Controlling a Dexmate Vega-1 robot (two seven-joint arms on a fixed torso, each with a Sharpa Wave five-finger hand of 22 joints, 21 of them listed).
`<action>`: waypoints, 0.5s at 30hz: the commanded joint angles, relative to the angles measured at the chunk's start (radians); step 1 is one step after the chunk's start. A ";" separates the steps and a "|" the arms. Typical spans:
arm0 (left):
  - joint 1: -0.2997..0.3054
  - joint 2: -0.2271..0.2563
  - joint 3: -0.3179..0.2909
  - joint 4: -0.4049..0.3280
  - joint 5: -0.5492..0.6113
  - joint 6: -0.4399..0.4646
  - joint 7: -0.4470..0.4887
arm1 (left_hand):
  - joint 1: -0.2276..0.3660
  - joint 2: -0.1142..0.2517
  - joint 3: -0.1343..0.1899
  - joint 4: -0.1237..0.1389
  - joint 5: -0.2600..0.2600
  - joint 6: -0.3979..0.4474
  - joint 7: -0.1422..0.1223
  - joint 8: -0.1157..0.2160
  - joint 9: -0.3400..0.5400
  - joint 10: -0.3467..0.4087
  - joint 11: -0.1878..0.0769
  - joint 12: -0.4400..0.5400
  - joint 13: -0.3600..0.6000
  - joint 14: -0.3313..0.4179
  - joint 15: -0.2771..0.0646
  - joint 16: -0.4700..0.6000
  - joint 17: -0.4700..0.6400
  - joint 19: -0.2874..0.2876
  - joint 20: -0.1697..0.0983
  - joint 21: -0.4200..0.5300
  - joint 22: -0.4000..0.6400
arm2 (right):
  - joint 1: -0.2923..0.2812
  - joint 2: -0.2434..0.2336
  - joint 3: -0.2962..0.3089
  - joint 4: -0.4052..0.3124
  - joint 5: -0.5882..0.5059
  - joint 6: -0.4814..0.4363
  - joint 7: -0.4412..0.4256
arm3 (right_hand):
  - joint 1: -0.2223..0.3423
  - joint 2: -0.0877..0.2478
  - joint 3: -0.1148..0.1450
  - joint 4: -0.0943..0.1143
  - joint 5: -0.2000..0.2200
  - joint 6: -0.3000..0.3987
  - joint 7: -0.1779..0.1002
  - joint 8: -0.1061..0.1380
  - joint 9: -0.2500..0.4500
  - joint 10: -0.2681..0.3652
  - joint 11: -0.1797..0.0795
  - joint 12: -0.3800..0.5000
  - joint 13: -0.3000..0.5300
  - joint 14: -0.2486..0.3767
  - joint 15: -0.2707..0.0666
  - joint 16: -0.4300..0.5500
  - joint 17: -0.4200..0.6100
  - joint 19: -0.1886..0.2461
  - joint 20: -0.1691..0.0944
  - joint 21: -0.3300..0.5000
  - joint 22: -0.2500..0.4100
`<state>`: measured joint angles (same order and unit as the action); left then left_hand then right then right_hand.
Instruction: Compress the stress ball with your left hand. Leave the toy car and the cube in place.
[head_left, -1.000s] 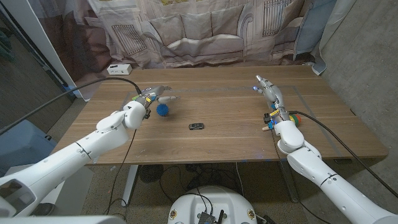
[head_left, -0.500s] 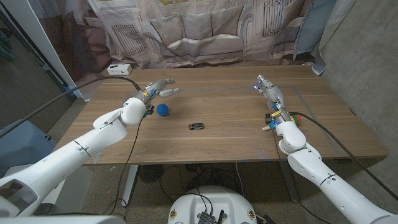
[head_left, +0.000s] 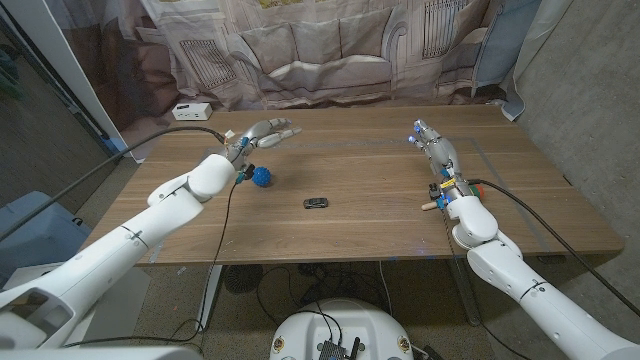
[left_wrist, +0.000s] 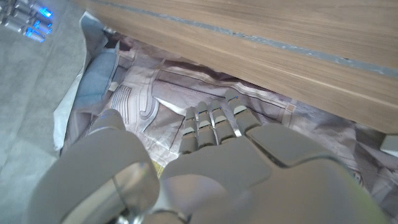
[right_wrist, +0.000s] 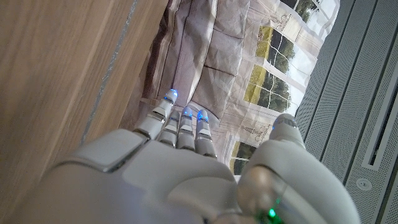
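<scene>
My left robot hand (head_left: 266, 133) hangs above the table (head_left: 360, 190), fingers stretched out and apart, with nothing in it; in my left wrist view the fingers (left_wrist: 211, 121) reach out straight toward the draped backdrop (head_left: 330, 50), and no ball sits between them. The stress ball (head_left: 261, 177), blue and round, rests on the table just beside my left forearm, on the near side of that hand and apart from the fingers. I judge the open, lifted pose to mean the hand is free of the ball at this moment, so whether the squeeze counts as done I cannot tell from this alone; if another press is wanted, I would have to bring the palm down and back over the ball. The toy car (head_left: 316, 202), small and dark, lies near the table's middle, well apart from the ball, which leaves me room to work without nudging it. My right robot hand (head_left: 434, 148) hangs in the air above the far right side of the table, fingers extended and holding nothing, kept out of the way as the task belongs to the left. A small coloured thing (head_left: 476, 192) peeks out beside my right wrist, perhaps the cube, though it is mostly hidden. I see no containers on the table; a white box (head_left: 190, 110) sits at the far left corner.
</scene>
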<state>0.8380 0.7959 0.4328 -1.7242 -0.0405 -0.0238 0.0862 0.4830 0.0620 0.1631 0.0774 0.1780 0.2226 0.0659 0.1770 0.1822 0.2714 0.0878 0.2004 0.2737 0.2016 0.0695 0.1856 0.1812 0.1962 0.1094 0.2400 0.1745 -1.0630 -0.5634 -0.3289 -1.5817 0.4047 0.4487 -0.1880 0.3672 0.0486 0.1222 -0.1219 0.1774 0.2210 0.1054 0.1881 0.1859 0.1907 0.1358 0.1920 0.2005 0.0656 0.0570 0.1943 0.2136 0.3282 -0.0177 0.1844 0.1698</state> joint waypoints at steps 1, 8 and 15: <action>-0.022 -0.080 -0.020 0.118 -0.240 -0.186 -0.099 | -0.010 0.002 0.001 0.003 0.004 0.003 0.009 0.005 0.002 -0.002 0.004 0.004 -0.001 0.001 -0.001 0.001 0.002 0.005 -0.011 -0.002 0.005 | 0.021 -0.021 0.004 0.006 0.019 0.007 0.052 | 0.000 -0.007 -0.008 -0.004 0.002 -0.001 0.002 -0.005 0.003 -0.008 0.001 -0.001 -0.001 -0.007 0.004 -0.003 0.003 0.000 -0.002 -0.005 0.002; -0.036 -0.138 -0.018 0.173 -0.320 -0.238 -0.119 | -0.011 0.002 0.001 0.001 0.004 0.004 0.011 0.006 0.002 0.000 0.004 0.005 -0.004 0.003 0.000 0.002 0.002 0.007 -0.011 -0.003 0.005 | 0.045 -0.025 -0.004 0.043 0.069 0.014 0.124 | -0.001 -0.009 -0.009 -0.004 0.002 -0.003 0.005 -0.004 0.003 -0.009 0.001 0.000 -0.001 -0.006 0.004 -0.001 0.003 0.001 -0.002 -0.003 0.002; -0.059 -0.187 -0.003 0.219 -0.379 -0.253 -0.145 | -0.015 0.000 -0.001 0.001 0.003 -0.010 0.009 0.002 0.001 -0.005 0.006 0.004 -0.008 -0.001 0.003 0.001 0.002 0.010 -0.013 -0.005 0.005 | 0.052 -0.024 -0.004 0.068 0.092 0.028 0.154 | -0.003 -0.010 -0.010 -0.003 0.003 -0.004 0.007 -0.003 0.003 -0.008 0.002 0.001 -0.001 -0.006 0.005 0.000 0.002 0.004 -0.001 0.000 0.002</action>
<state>0.8059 0.6817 0.4176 -1.5804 -0.2971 -0.2121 -0.0094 0.4827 0.0622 0.1631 0.0774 0.1780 0.2212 0.0754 0.1771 0.1811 0.2672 0.0920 0.2004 0.2645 0.2017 0.0695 0.1856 0.1813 0.2014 0.1041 0.2362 0.1745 -1.0306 -0.5836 -0.3292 -1.5514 0.4570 0.4609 -0.0918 0.3673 0.0488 0.1176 -0.1266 0.1774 0.2157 0.1108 0.1882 0.1861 0.1853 0.1412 0.1921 0.2005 0.0657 0.0571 0.1943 0.2137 0.3284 -0.0177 0.1844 0.1698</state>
